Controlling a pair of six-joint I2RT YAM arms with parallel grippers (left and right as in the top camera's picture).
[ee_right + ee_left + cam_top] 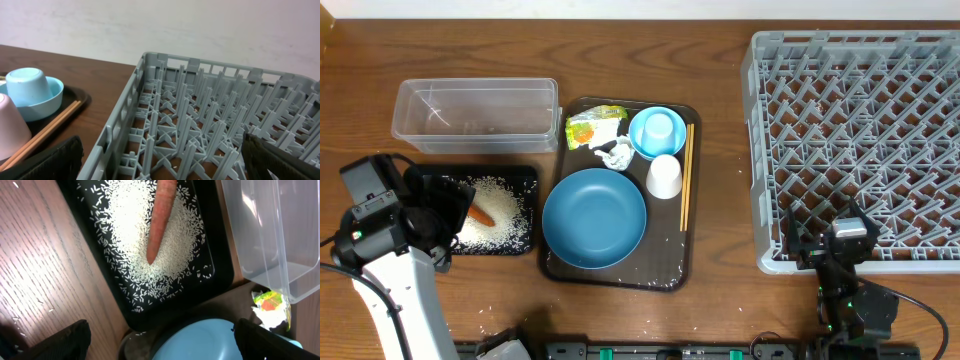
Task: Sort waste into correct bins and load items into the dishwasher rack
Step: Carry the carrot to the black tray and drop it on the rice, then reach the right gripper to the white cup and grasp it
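White rice [500,210] and an orange carrot [480,214] lie in the black tray [525,175]; both also show in the left wrist view, carrot [160,220] and rice [170,255]. The clear tub [475,112] stands behind it. The brown serving tray [620,275] holds the dark-blue plate [594,217], light-blue bowl [657,130], white cup [664,176], chopsticks [685,175], tissue [618,153] and wrapper [592,127]. My left gripper [445,213] is open and empty over the black tray's left end. My right gripper [830,245] is open and empty at the grey rack's [860,120] front left corner.
Loose rice grains lie on the serving tray's front edge and on the wooden table [720,300] near it. The right wrist view shows the rack's upright pegs [200,115] close ahead, with the bowl [47,100] and chopsticks [45,132] to the left.
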